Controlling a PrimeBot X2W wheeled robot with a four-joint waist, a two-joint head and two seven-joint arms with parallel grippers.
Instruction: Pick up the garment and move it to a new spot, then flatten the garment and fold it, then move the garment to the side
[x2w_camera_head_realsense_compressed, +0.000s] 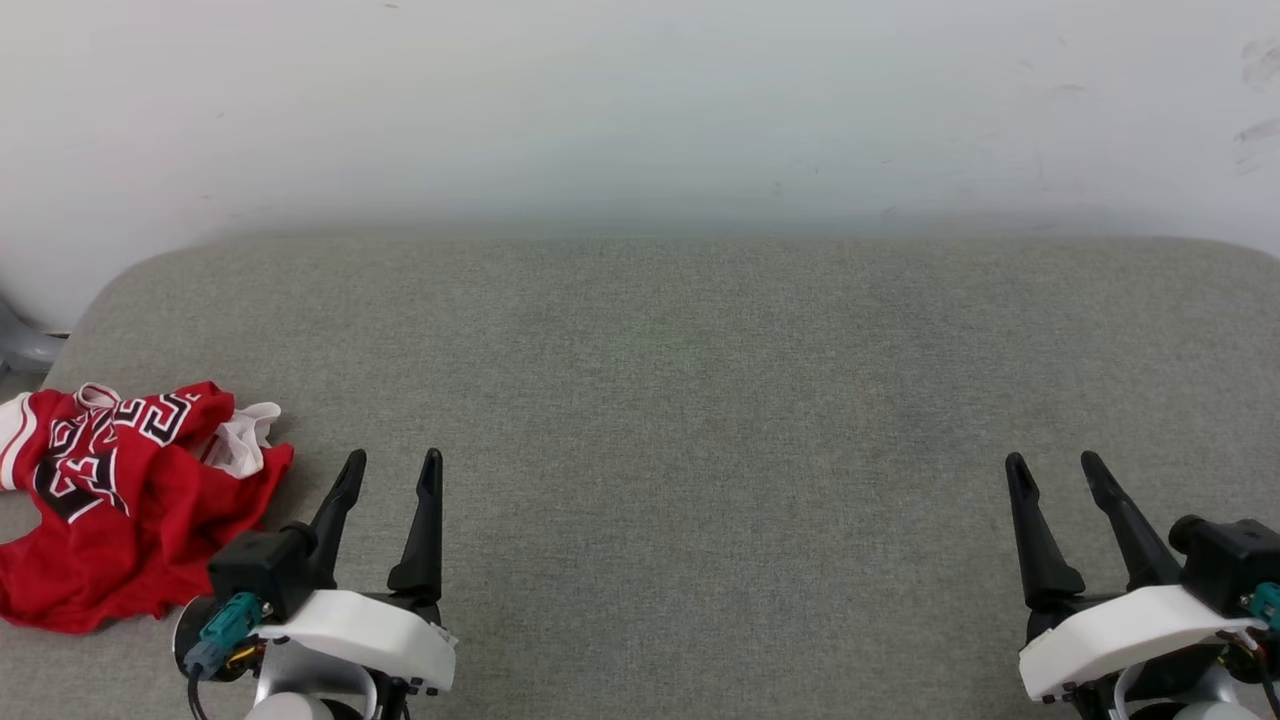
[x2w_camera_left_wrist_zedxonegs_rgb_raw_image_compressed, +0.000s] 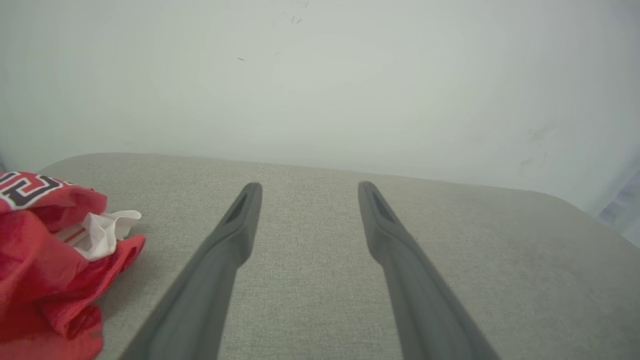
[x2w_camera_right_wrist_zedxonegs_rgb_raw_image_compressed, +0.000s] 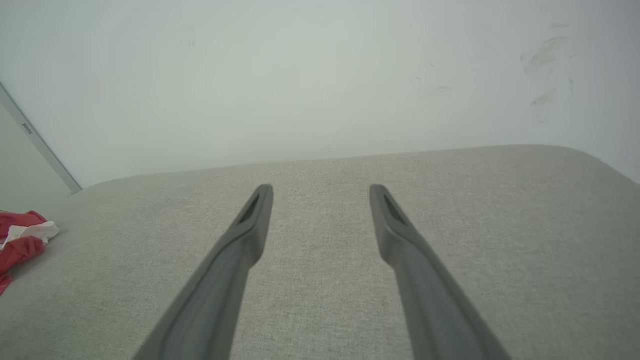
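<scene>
The garment, a red jersey with white trim and black white-edged lettering, lies crumpled at the near left of the grey cushioned surface. In the left wrist view the garment bunches at the left edge, and in the right wrist view a bit of the garment shows far left. Just right of the heap, my left gripper stands open and holds nothing. Far across at the lower right, my right gripper is open too, with bare fabric between its fingers.
A white wall rises behind the surface's rounded far edge. A grey object sits past the surface's left corner. The wide middle of the cushion lies bare between the two grippers.
</scene>
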